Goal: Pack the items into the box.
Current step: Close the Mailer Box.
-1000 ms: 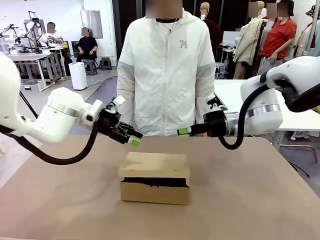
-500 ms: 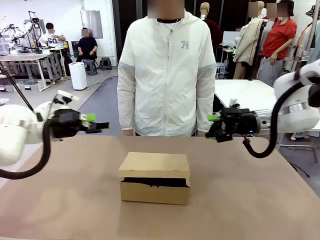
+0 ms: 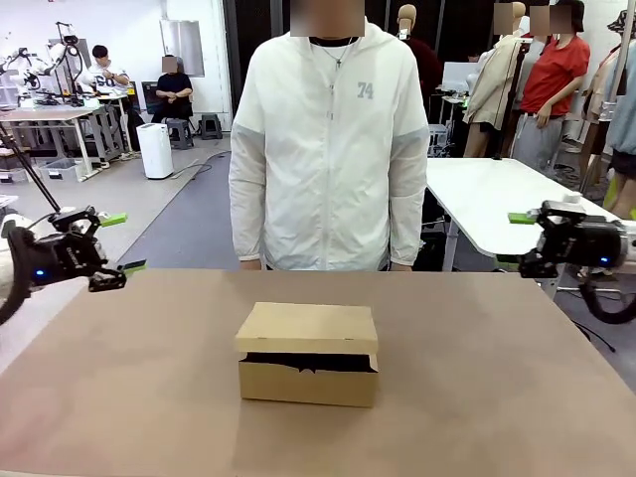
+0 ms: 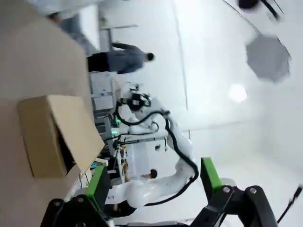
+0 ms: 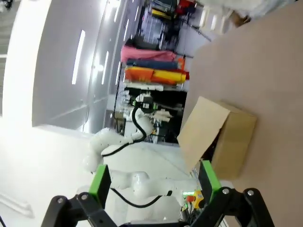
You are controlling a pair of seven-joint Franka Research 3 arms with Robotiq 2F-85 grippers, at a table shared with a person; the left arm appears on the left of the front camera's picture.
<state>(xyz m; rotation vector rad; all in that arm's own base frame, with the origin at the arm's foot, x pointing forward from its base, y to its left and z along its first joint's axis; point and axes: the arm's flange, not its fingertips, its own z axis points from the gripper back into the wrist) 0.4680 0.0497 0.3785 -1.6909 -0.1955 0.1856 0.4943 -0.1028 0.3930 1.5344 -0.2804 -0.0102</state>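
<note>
Sitting near the middle of the brown table (image 3: 497, 397), the small plain brown cardboard box (image 3: 308, 353) had its hinged flap lid lowered but slightly ajar, a dark gap showing along the front edge. The left gripper (image 3: 114, 243) hung at the table's left edge with its green-padded fingers (image 3: 111, 219) spread and empty. The right gripper (image 3: 515, 238) hung off the right edge, fingers likewise spread, holding nothing. A person in a white jacket (image 3: 328, 149) stood behind the table.

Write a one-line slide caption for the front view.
Brown cardboard box sits lid-down mid-table before a standing person; left gripper and right gripper hang open at the table's sides.
</note>
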